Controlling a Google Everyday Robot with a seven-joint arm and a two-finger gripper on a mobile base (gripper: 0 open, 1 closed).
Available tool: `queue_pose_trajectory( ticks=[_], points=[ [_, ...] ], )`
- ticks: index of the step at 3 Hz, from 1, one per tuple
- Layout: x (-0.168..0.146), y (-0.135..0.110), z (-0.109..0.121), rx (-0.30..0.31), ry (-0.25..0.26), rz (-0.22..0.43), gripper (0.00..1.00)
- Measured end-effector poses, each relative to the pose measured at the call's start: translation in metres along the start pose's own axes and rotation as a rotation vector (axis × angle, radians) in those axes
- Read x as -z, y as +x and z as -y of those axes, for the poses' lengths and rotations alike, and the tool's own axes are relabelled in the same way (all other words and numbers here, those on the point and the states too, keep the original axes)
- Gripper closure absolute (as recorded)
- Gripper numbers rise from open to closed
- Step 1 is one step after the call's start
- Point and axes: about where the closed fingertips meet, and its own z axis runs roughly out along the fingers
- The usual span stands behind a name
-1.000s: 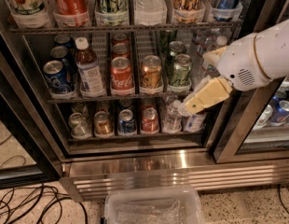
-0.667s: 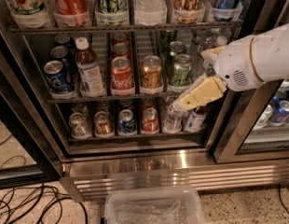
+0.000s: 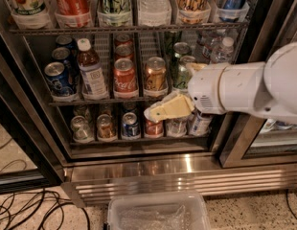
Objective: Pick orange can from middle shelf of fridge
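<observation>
The orange can (image 3: 155,74), copper-bodied with a silver lid, stands upright at the front of its lane on the middle shelf (image 3: 81,101), a thin wire rack inside the fridge (image 3: 153,170). A red cola can (image 3: 125,78) stands just beside it on the left. The cream claw (image 3: 152,113) hangs just below the can, under the shelf's front edge.

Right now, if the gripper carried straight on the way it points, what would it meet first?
The gripper, below the orange can, points left, slightly down; likely the blue can on the lower rack first, though depth is unclear.
</observation>
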Motion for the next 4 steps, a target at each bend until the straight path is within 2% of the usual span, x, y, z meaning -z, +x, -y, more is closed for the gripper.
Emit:
queue_pose_trajectory(
  ticks=[1, 2, 3, 4],
  points=[
    [-0.031, -0.005, -0.004, -0.035, 0.045, 0.104, 0.0],
    [-0.036, -0.021, 0.003, -0.019, 0.101, 0.143, 0.0],
    [-0.036, -0.02, 0.004, -0.019, 0.102, 0.142, 0.0],
    [-0.046, -0.023, -0.012, -0.052, 0.11, 0.176, 0.0]
  ],
)
